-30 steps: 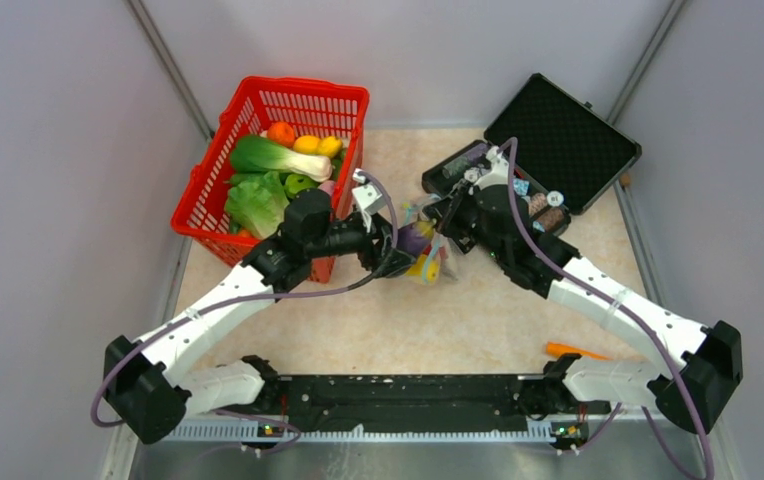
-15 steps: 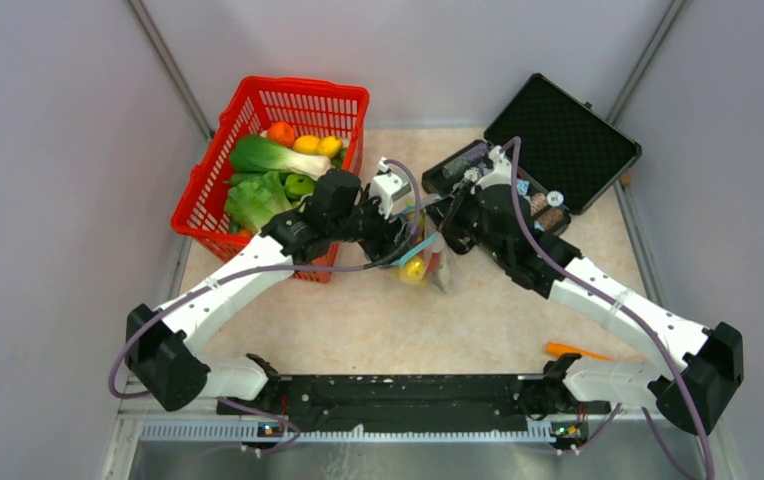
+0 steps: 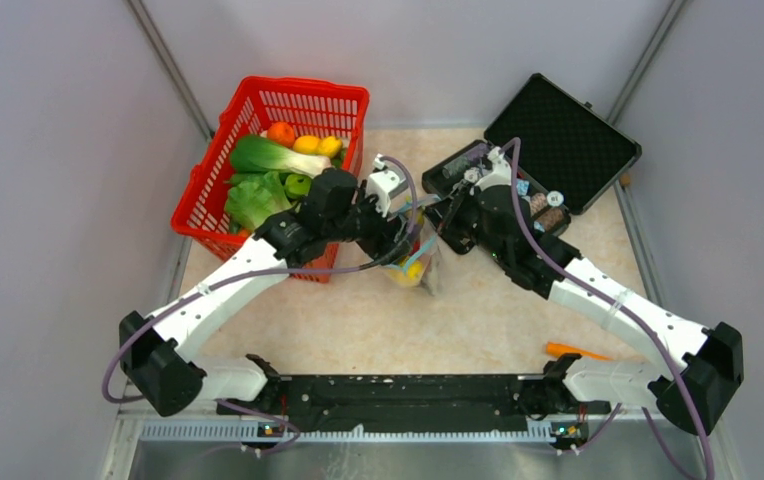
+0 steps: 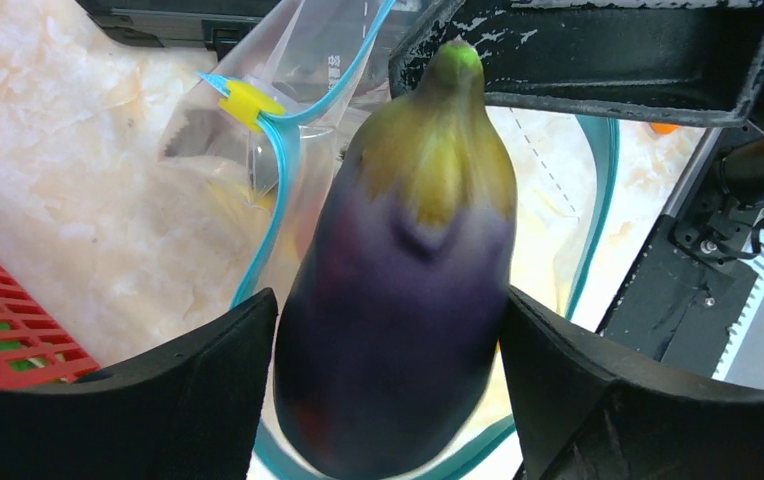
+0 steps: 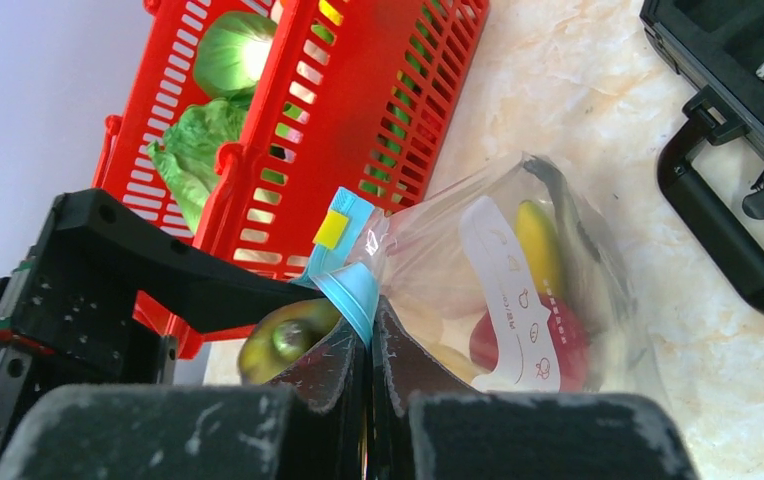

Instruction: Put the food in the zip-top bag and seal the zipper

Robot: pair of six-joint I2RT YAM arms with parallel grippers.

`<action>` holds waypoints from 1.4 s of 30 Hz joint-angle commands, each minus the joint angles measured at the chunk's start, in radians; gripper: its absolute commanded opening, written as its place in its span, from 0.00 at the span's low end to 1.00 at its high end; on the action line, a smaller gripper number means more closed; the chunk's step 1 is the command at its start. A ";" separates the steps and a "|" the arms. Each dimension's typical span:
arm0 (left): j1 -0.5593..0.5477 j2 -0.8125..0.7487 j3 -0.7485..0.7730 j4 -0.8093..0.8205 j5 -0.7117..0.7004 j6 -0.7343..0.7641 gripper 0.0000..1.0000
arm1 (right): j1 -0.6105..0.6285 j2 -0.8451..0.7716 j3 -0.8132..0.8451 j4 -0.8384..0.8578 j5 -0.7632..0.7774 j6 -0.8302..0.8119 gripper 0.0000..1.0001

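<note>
The clear zip-top bag (image 3: 413, 262) stands between both arms with its mouth open. Through its wall show a white label (image 5: 513, 310), a yellow piece (image 5: 538, 245) and a red round one (image 5: 568, 350). My right gripper (image 5: 369, 330) is shut on the light-blue zipper (image 5: 353, 285) at the mouth edge, holding it up. My left gripper (image 4: 388, 330) is opening around a dark purple eggplant (image 4: 398, 280), stem end pointing down over the teal-rimmed opening (image 4: 268, 200). The eggplant's green tip (image 5: 283, 340) shows just inside the mouth. A yellow slider (image 4: 248, 100) sits on the zipper.
The red mesh basket (image 3: 258, 95) at the back left holds leafy greens, an orange fruit and yellow ones, close beside the left arm. An open black case (image 3: 558, 140) lies at the back right. An orange stick (image 3: 573, 351) rests near the right arm's base.
My left arm has carried the eggplant back until it sits over the bag's mouth. The bag has shifted a little under the right gripper's hold.
</note>
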 commanded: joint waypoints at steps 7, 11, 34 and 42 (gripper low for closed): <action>-0.005 -0.087 0.033 -0.010 -0.042 0.062 0.98 | 0.000 -0.049 0.032 0.052 0.033 -0.002 0.01; -0.005 -0.114 0.028 0.000 -0.087 0.056 0.99 | -0.004 -0.052 0.033 0.044 0.032 -0.012 0.01; -0.007 -0.135 -0.157 -0.027 -0.045 -0.114 0.62 | -0.042 -0.042 0.052 0.017 0.007 -0.027 0.02; -0.007 -0.051 -0.153 0.057 0.002 -0.214 0.52 | -0.042 -0.055 0.043 0.016 0.011 -0.025 0.02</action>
